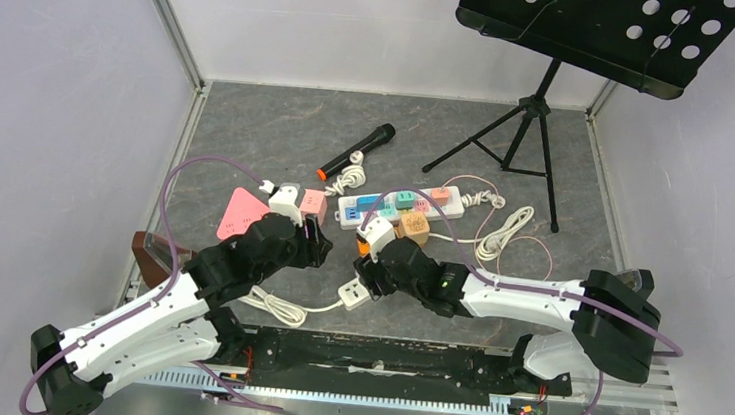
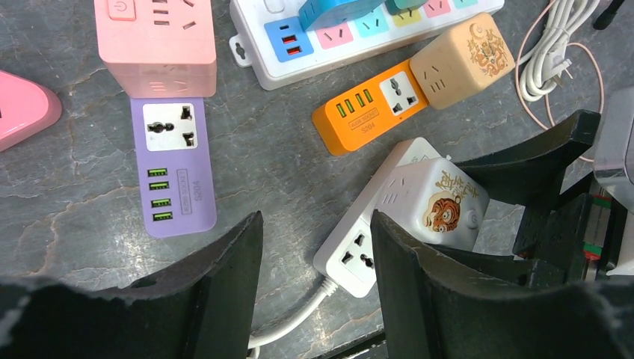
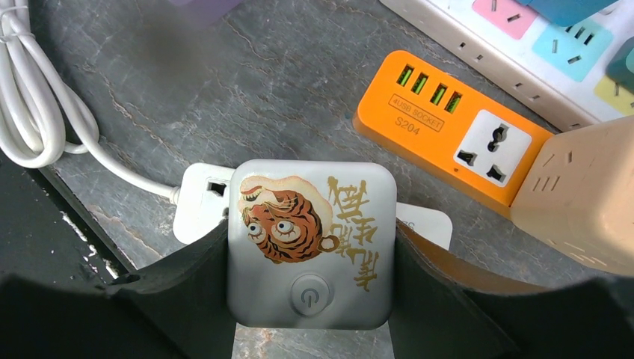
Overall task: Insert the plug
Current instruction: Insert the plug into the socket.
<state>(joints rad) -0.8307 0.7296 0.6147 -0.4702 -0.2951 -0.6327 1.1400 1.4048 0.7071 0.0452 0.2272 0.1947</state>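
Observation:
A white cube plug with a tiger picture (image 3: 310,239) is held between the fingers of my right gripper (image 3: 310,250), which is shut on its sides. The cube sits over the middle of a small white socket block (image 3: 198,213) with a white cable. I cannot tell whether its pins are in. In the left wrist view the cube (image 2: 441,202) rests on top of the block (image 2: 355,254), whose end socket is bare. My left gripper (image 2: 315,224) is half open and empty, well above the table. In the top view both grippers (image 1: 316,238) (image 1: 379,259) hover near the block (image 1: 353,294).
An orange USB adapter (image 3: 448,127) and a beige cube (image 3: 583,202) lie just behind the block. A long white power strip (image 1: 399,205), a purple adapter (image 2: 173,168), a pink cube (image 2: 157,45), a microphone (image 1: 358,152), coiled cables (image 1: 502,229) and a music stand (image 1: 537,112) are farther back.

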